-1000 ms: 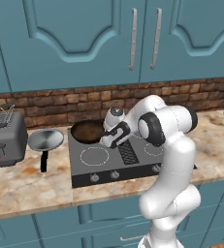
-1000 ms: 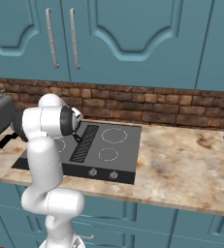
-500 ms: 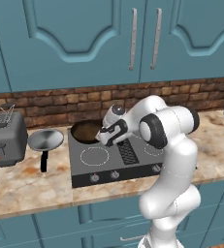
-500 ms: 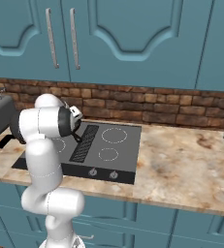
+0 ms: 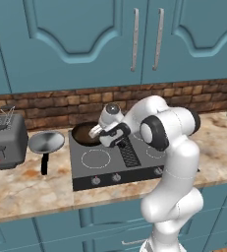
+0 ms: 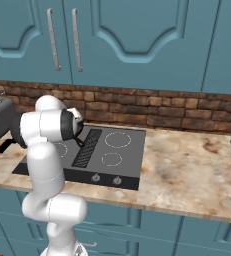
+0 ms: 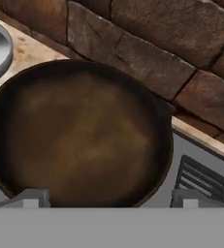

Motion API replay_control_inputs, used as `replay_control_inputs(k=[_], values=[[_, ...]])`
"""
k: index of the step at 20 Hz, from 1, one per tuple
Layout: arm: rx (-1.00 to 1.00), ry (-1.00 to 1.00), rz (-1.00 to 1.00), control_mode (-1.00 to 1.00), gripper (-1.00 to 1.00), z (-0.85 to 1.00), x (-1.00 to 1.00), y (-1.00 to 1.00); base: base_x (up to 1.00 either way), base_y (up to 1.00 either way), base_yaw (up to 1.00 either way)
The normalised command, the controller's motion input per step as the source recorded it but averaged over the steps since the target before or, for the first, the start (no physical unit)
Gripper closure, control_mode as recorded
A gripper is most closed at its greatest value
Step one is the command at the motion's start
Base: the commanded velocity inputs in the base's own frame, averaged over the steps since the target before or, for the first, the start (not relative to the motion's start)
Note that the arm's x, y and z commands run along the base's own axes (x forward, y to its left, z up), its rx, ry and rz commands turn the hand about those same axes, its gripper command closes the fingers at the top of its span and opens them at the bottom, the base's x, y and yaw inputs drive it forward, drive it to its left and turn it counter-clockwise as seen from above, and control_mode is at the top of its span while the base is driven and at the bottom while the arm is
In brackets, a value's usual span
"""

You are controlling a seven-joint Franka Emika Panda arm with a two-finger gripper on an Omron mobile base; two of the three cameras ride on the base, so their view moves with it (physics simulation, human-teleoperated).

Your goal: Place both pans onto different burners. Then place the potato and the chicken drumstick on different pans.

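Left base view: the gripper (image 5: pixel 96 132) hangs at the near edge of the brown pan (image 5: pixel 85 134), which sits on the cooktop's (image 5: pixel 110 165) rear-left corner by the brick wall. Hand view: the fingertips (image 7: pixel 28 197) stand apart, clamping nothing. The silver pan (image 5: pixel 46 142) rests on the counter (image 5: pixel 26 187), beside the toaster (image 5: pixel 6 143).

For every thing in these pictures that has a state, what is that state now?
Deep round pan with dark brown inside: on the cooktop's back left corner, empty.
Shallow shiny silver-grey pan: on the counter beside the cooktop, empty.
End effector: open, at the brown pan's rim.
Blue upper cabinet doors: closed.
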Motion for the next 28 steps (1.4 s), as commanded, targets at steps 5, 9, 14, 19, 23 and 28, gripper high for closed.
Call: replay_control_inputs(k=[5, 9, 14, 19, 23, 28], values=[[0.19, 0.0, -0.2, -1.0, -1.0, -0.03, -0.16, 0.51, 0.0, 0.0, 0.0], [0.27, 0.05, -0.17, -1.0, -1.0, -0.04, -0.12, 0.48, 0.0, 0.0, 0.0], [0.27, 0.08, -0.14, -1.0, -1.0, -0.07, -0.02, 0.42, 0.0, 0.0, 0.0], [0.2, 0.09, -0.1, -1.0, -1.0, -0.07, 0.0, 0.47, 0.0, 0.0, 0.0], [0.1, 0.11, -0.09, -1.0, -1.0, -0.01, 0.0, 0.6, 0.0, 0.0, 0.0], [0.02, 0.12, -0.09, -1.0, -1.0, -0.1, 0.0, 0.63, 0.0, 0.0, 0.0]])
